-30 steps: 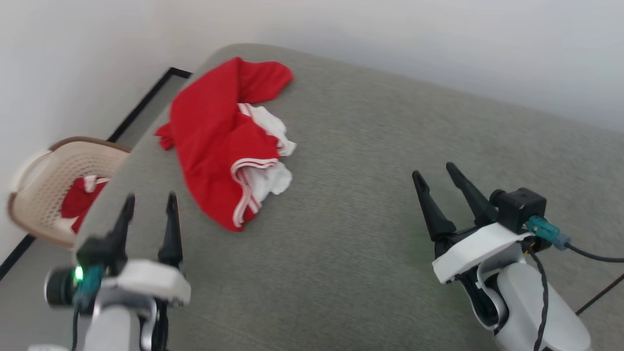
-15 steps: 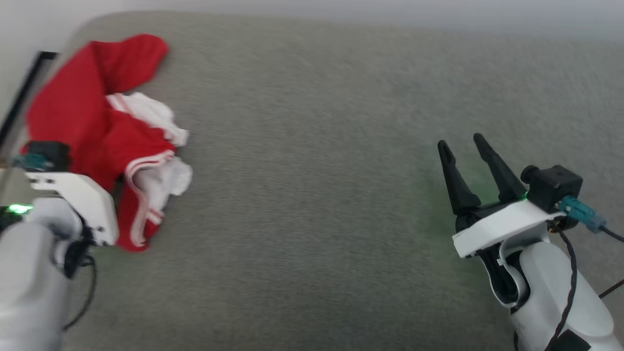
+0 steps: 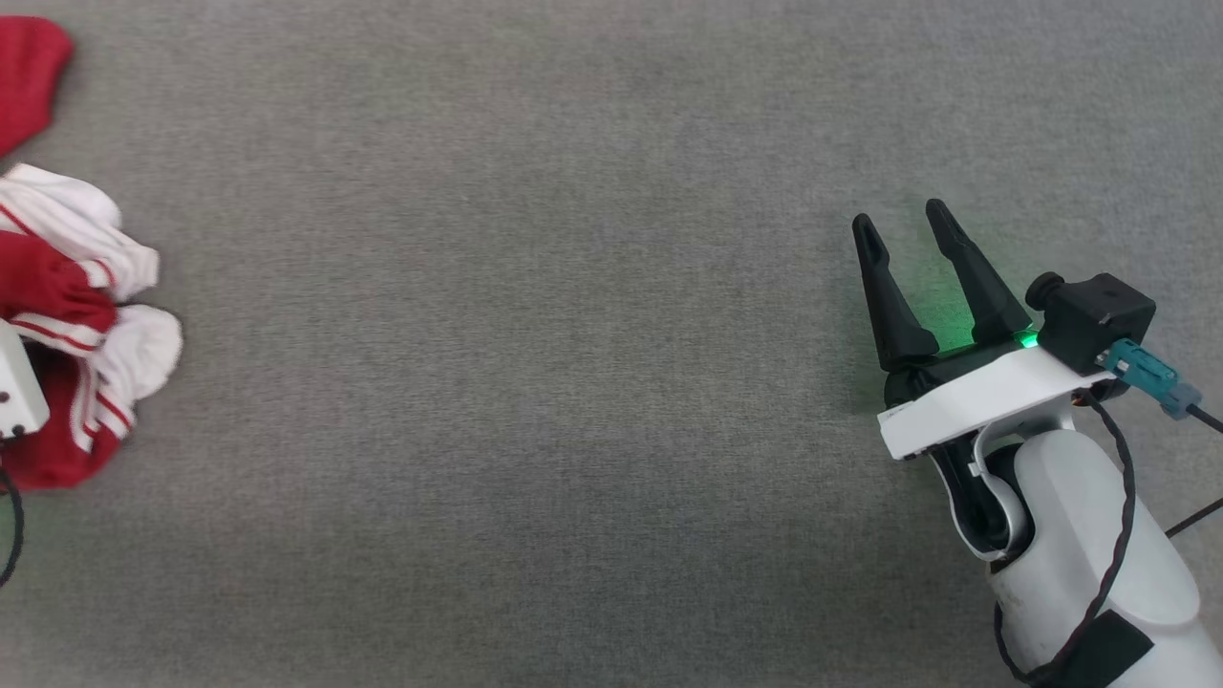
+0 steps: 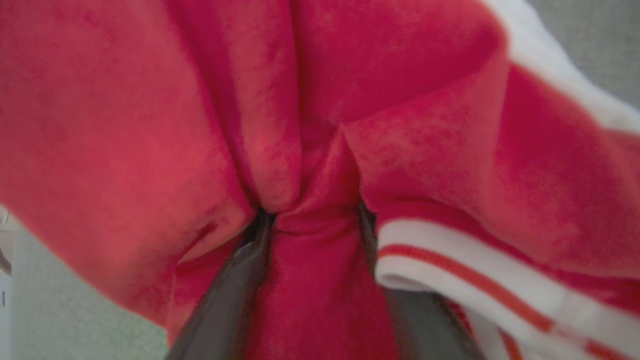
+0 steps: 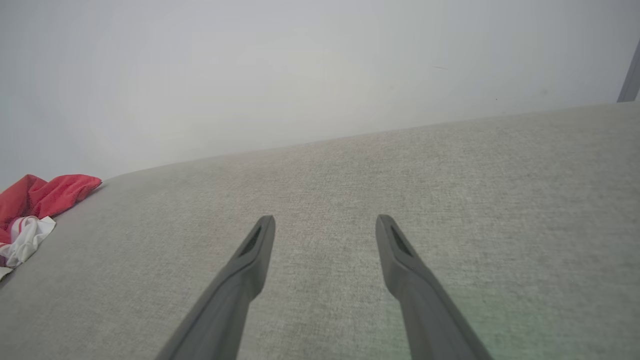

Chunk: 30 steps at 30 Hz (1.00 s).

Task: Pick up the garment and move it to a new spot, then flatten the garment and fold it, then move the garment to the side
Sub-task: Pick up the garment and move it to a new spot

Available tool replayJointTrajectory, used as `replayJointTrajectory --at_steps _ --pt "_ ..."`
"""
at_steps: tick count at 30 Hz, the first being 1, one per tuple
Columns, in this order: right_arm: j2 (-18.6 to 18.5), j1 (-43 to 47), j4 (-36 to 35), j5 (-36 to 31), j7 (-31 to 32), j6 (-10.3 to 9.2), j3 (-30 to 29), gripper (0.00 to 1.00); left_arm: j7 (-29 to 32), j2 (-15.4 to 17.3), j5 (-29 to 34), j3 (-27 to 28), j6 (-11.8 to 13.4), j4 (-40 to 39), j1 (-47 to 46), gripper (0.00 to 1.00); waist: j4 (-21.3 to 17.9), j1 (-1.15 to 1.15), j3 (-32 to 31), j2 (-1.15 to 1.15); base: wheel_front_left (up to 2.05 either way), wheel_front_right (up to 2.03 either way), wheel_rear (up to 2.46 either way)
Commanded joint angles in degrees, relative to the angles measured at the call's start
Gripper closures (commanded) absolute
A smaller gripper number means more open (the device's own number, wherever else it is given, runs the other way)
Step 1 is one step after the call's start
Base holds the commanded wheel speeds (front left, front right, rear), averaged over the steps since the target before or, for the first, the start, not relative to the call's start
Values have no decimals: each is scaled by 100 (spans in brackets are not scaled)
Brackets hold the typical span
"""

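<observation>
The left gripper is pushed into the garment, and its two dark fingers are seen apart, with a fold of red cloth standing between them. Whether the cloth is already pressed by the fingers cannot be told, because the tips are covered by the fabric. A white band with a red stripe is laid over the finger on the right side of the left wrist view.

In the head view the garment is found at the far left border of the picture, crumpled, with white parts and striped trim turned toward the middle of the table. The white housing of the left arm is seen just beside it, over its red part.

The right gripper is held low over the table at the right side, well apart from the garment, with its fingers spread and nothing between them. A green light is lit at its base. A wide stretch of the grey woven cover is seen between the garment and this gripper.

In the right wrist view the right gripper points toward the far edge of the table, which meets a pale wall. The garment is seen at the left, near that far edge.
</observation>
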Motion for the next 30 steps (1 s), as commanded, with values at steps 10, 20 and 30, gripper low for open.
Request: replayJointTrajectory --at_steps 10,20,30 --pt "95 147 20 1 -25 0 -211 0 -1011 2 -96 -504 -2 -439 -61 100 112 0 -334 -1 0 0 0" --pt "310 417 56 61 -25 0 -329 0 -1557 94 -65 -1337 13 -1705 -388 100 48 0 -953 -1 0 0 0" --pt "532 572 -11 198 -24 0 -506 0 -1317 -286 -441 -2221 12 -3106 -790 100 -611 0 -962 -1 0 0 0"
